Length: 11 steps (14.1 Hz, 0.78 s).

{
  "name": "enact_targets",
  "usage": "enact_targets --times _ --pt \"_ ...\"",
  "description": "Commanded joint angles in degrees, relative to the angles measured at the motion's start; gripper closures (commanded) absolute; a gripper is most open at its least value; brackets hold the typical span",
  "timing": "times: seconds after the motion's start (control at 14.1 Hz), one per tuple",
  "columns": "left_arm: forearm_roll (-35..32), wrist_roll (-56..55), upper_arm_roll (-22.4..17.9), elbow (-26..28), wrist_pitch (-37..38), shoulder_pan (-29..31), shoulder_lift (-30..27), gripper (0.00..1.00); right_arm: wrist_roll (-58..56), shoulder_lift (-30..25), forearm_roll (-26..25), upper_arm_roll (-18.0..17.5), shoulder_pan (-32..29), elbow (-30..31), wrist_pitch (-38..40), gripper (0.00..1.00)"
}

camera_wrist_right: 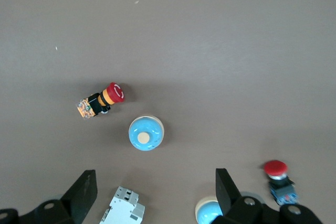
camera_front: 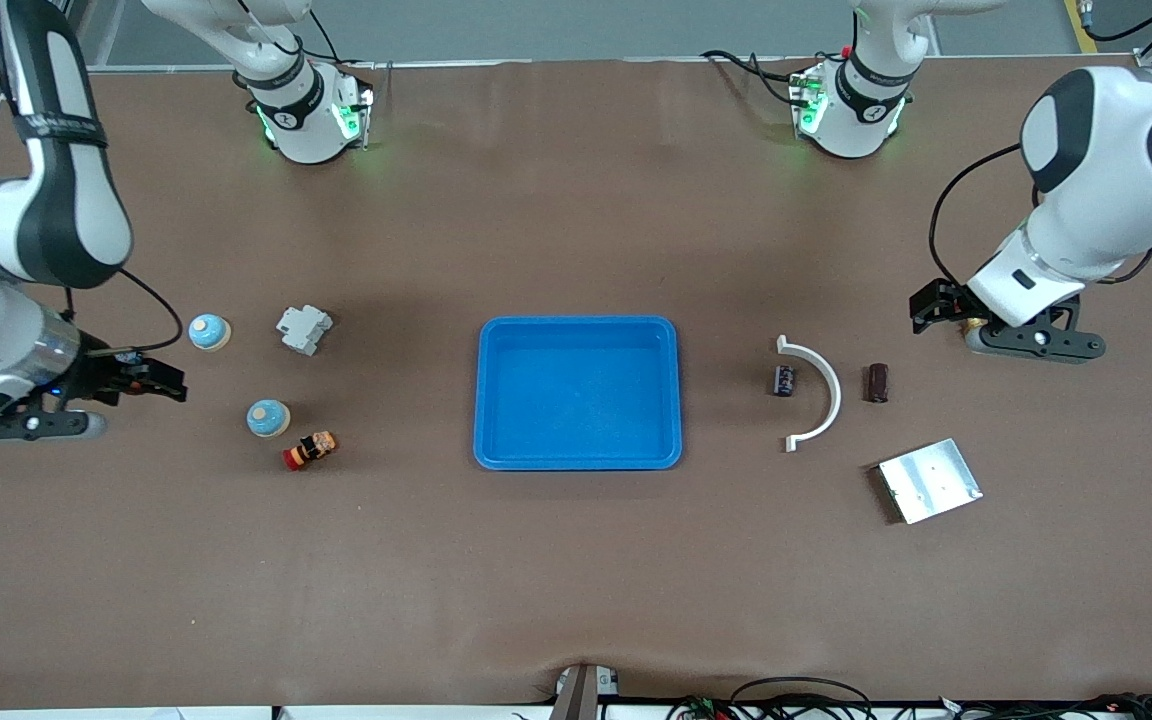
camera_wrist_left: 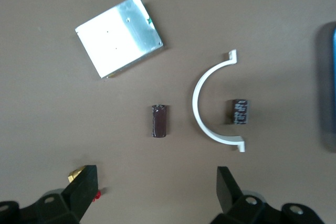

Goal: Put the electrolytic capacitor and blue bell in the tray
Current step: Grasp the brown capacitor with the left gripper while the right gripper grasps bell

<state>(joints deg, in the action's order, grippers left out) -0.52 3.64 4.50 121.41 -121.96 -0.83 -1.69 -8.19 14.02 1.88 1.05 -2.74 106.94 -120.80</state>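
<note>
Electrolytic capacitor (camera_front: 784,380) lies flat inside white arc (camera_front: 816,392), long axis toward camera; left gripper (camera_wrist_left: 156,187) and right gripper (camera_wrist_right: 156,187) both released

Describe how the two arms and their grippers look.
Both arms are glossy white with black joint bands, and their bases glow green. A thin black cable loops along each forearm. The left gripper and right gripper have black fingers on black-and-grey bodies, with a brass-coloured fitting beside the left one.
</note>
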Motion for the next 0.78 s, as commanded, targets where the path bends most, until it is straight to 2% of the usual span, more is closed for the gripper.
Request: enact_targets --times 0.0,0.07,0.14,0.43,0.71 --pt "-1.9 1.1 0.3 8.4 -9.6 0.6 -1.8 0.0 -0.9 2.5 -1.6 -0.2 1.8 2.8 -6.0 0.0" --pt "-1.9 1.1 0.2 10.4 -12.8 0.7 -1.0 0.0 -0.9 3.5 -5.1 -0.2 2.5 3.8 -9.1 0.0" --pt "-1.9 1.1 0.3 11.8 -15.6 1.5 -0.2 0.0 -0.7 5.0 -6.4 -0.2 2.6 3.9 -10.6 0.0" --pt "-2.0 1.1 0.2 13.8 -24.4 1.9 6.7 0.0 -0.2 8.6 -6.5 -0.2 4.5 5.4 -14.6 0.0" --pt "-2.0 0.9 0.1 14.9 -32.7 2.7 13.0 0.0 -0.7 12.0 -7.0 -0.2 3.4 5.5 -15.3 0.0"
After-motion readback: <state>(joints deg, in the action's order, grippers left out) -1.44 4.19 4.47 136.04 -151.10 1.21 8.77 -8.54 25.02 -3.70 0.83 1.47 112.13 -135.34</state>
